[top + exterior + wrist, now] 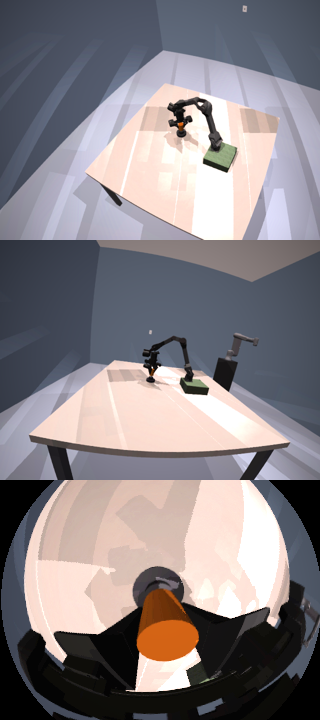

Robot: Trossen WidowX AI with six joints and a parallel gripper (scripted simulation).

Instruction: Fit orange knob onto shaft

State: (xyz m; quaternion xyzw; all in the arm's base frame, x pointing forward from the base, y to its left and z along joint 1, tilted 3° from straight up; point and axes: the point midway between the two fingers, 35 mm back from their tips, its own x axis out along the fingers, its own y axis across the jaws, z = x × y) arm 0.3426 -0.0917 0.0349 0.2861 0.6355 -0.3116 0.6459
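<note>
The orange knob [180, 127] [152, 372] [167, 640] is held between the fingers of my gripper [181, 126] [151, 370] [162, 608], which is shut on it. In the exterior view the knob leans slightly. Its lower end is directly over the middle of the dark round pedestal [181, 134] [150, 380] [142, 588]. The knob's hole is underneath and hidden. The silver shaft cannot be made out, so I cannot tell whether the flat sides line up or whether the shaft is in the hole. The pedestal's wide base stays visible below the knob.
The arm stands on a green block [220, 157] [195, 388] to the right of the pedestal on the pale table [152, 165] [144, 420]. A second, grey arm [236, 345] stands on a black stand [224, 374] beyond the table. Bright stripes and shadows cross the table top.
</note>
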